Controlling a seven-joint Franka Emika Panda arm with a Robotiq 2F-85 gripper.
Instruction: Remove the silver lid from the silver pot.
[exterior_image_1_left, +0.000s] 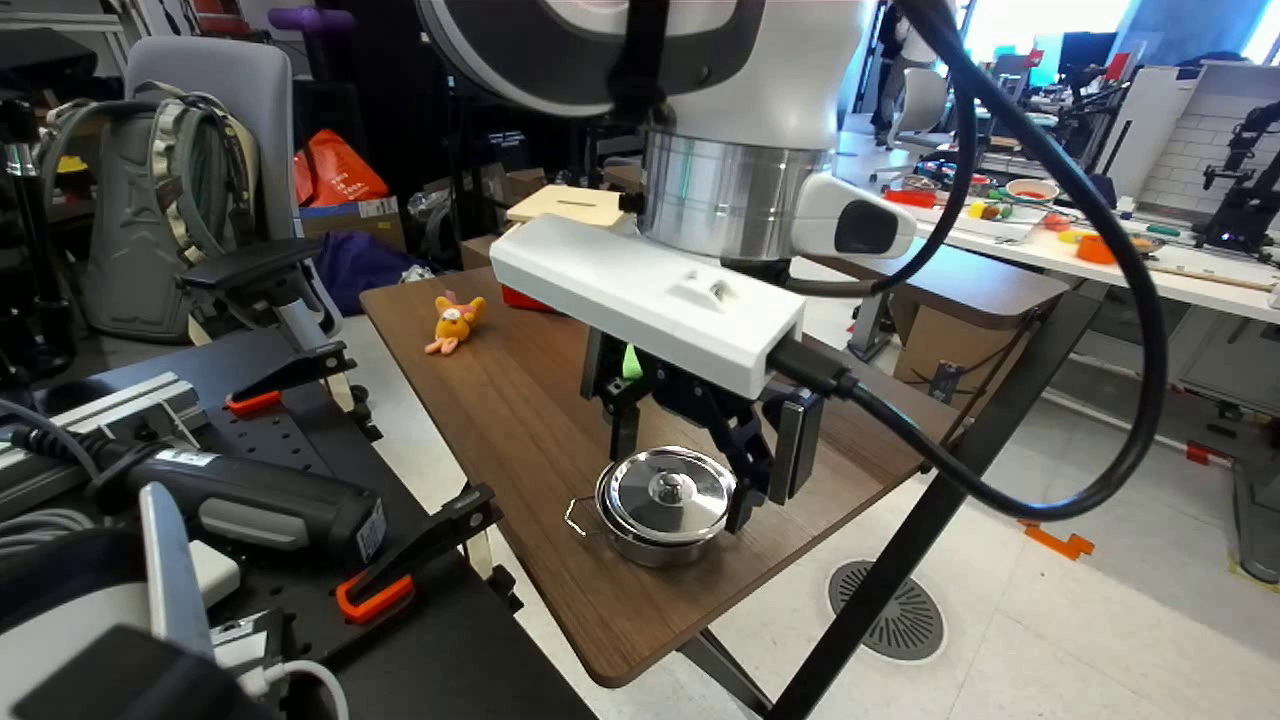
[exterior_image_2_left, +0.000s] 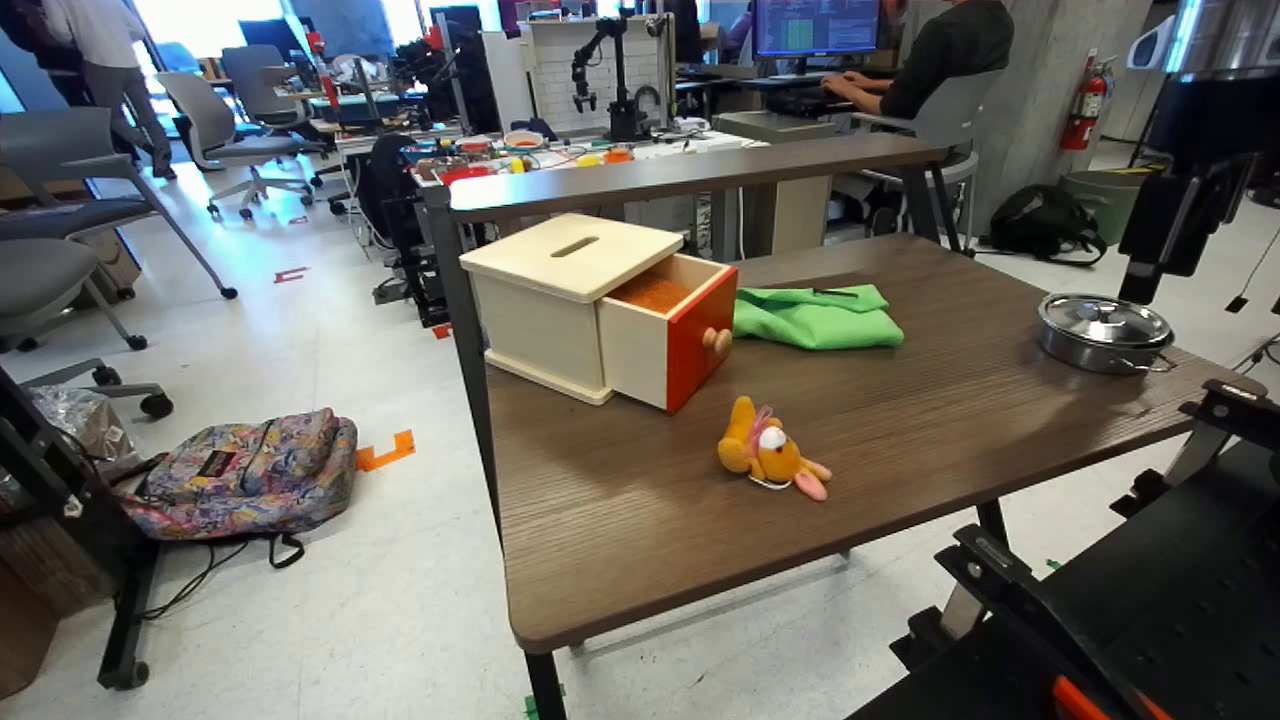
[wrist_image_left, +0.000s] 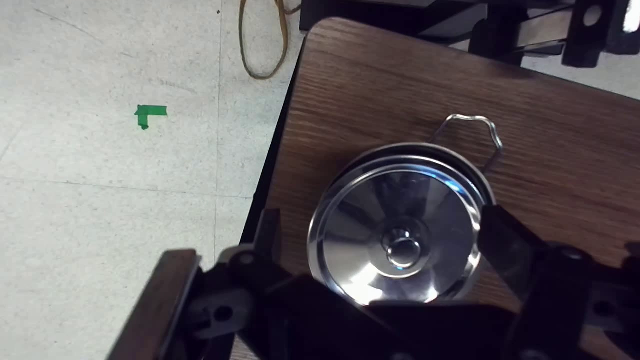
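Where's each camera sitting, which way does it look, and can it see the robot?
An exterior view sits nearer the silver pot, looking down over the table; the arm and gripper loom large.
An exterior view sits nearer the orange toy, looking across at the wooden box, green cloth and silver pot; bits of arm and gripper show at the right edge.
The wrist view rides on the arm, facing down at the silver lid; gripper fingers show on either side.
Both exterior views share the orange toy, table and silver pot.
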